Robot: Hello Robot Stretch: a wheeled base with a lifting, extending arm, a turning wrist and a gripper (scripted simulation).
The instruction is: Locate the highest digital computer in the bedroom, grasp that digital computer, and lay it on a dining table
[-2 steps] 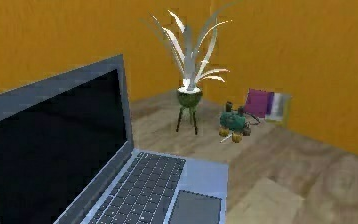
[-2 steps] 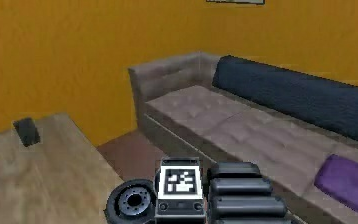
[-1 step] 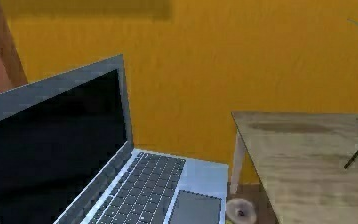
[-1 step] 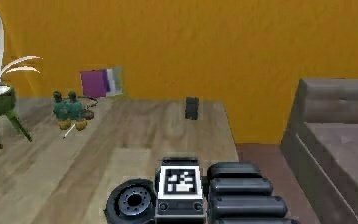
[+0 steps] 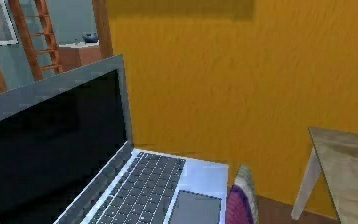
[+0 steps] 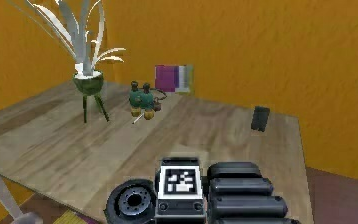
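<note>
An opened laptop (image 5: 97,160) with a dark screen and a grey keyboard sits very close at the forward view's lower left. In the arm side view, the arm's dark ribbed segments (image 6: 242,192) and a white marker square (image 6: 182,182) lie at the bottom edge. The gripper's dark rounded body (image 6: 133,202) is just left of the marker. Its far end cannot be made out, so I cannot tell whether it holds anything. A wooden table (image 6: 197,135) spreads out beyond the arm.
On the table stand a white-leaved plant on a green tripod stand (image 6: 87,82), small green bottles (image 6: 140,99), a pink-and-white box (image 6: 173,77) and a dark flat thing (image 6: 260,119). An orange wall (image 5: 227,80) is ahead, with a pale table corner (image 5: 342,160) at right and a doorway (image 5: 57,35) at upper left.
</note>
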